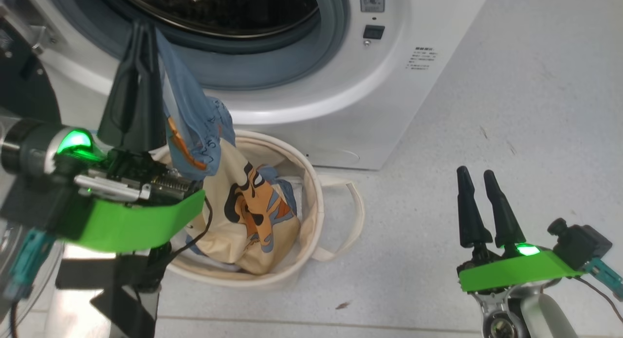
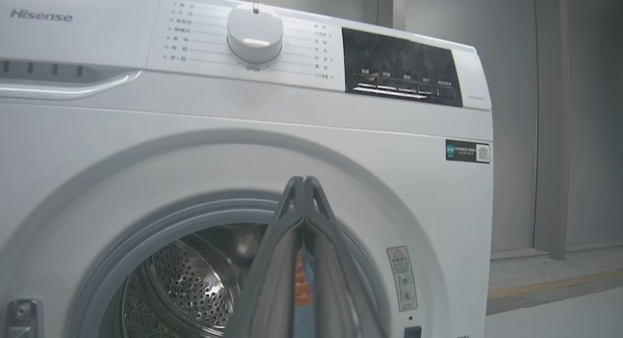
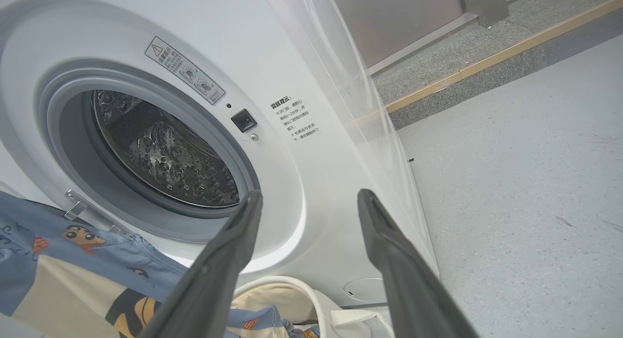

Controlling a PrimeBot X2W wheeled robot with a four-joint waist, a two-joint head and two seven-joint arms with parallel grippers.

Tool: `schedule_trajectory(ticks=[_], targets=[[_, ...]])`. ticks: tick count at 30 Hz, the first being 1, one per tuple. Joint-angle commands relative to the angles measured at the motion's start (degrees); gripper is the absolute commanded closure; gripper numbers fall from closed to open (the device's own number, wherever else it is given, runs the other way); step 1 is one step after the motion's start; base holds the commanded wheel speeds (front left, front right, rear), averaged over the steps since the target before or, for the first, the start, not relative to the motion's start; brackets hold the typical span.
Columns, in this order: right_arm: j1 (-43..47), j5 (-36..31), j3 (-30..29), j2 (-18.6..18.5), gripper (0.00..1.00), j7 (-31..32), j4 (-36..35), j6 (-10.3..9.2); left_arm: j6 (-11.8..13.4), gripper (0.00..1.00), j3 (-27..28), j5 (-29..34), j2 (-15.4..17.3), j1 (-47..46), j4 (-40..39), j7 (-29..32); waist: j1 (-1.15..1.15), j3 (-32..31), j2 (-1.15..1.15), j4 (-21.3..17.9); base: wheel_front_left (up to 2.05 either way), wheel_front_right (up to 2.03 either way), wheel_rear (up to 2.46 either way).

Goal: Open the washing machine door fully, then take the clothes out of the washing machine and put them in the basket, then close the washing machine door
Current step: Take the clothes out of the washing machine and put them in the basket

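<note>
The left gripper pinches the blue cartoon clothes, which hang down into the basket. The right gripper is wide, holding nothing.

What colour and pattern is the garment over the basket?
The garment: blue, cartoon figures, cream panel; best in head view.

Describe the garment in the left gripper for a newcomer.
Start at the white washing machine; a cream basket stands before its open drum. Hanging from the shut left gripper into it is the garment: blue fabric, cream panel, orange cartoon figure, unlike the plain basket.
</note>
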Motion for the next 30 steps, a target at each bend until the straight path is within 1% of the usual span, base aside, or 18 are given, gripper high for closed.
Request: schedule_trajectory(ticks=[1,7,13,16,17,22,26,30], targets=[[-1.61,0.43,1.37,0.01,0.0,-0.69,-2.13,0.05,-0.29,1.0,1.59,0.82,1.79,0.14,-0.26,-0.18,0.0,0.81,0.0,-0.43,0.0,0.0,0.0],[-2.3,1.1,1.7,0.01,0.0,-0.69,-2.75,0.05,-0.35,1.0,1.16,1.01,4.6,0.04,8.88,-0.18,0.0,3.45,0.0,-1.73,0.0,0.0,0.0],[-3.32,1.64,1.86,0.01,0.0,-0.69,-3.8,0.05,-0.37,1.0,-0.45,1.37,7.66,-0.6,18.62,-0.18,0.0,6.73,0.0,-3.26,0.0,0.0,0.0],[-3.64,1.79,2.08,0.01,0.0,-0.69,-4.12,0.05,-0.37,1.0,-0.99,-0.18,8.62,-1.25,25.39,-0.18,0.0,8.33,0.0,-4.01,0.0,0.0,0.0],[-3.64,1.79,2.08,0.01,0.0,-0.69,-4.12,0.05,-0.37,1.0,-0.99,-0.18,8.62,-1.25,25.39,-0.18,0.0,8.33,0.0,-4.01,0.0,0.0,0.0],[-4.14,1.25,1.86,0.01,0.0,-0.69,-4.9,0.05,-0.38,1.0,-3.3,-0.97,10.77,-3.82,34.71,-0.18,0.0,11.7,0.0,-5.11,0.0,0.0,0.0],[-5.17,1.65,1.93,0.01,0.0,-0.69,-6.13,0.05,-0.38,1.0,-5.96,-1.23,11.8,-6.08,40.07,-0.18,0.0,15.09,0.0,-6.05,0.0,0.0,0.0],[-5.7,1.99,2.19,0.01,0.0,-0.69,-6.82,0.05,-0.38,1.0,-6.9,-0.8,12.36,-7.49,43.07,-0.18,0.0,17.15,0.0,-6.71,0.0,0.0,0.0]])
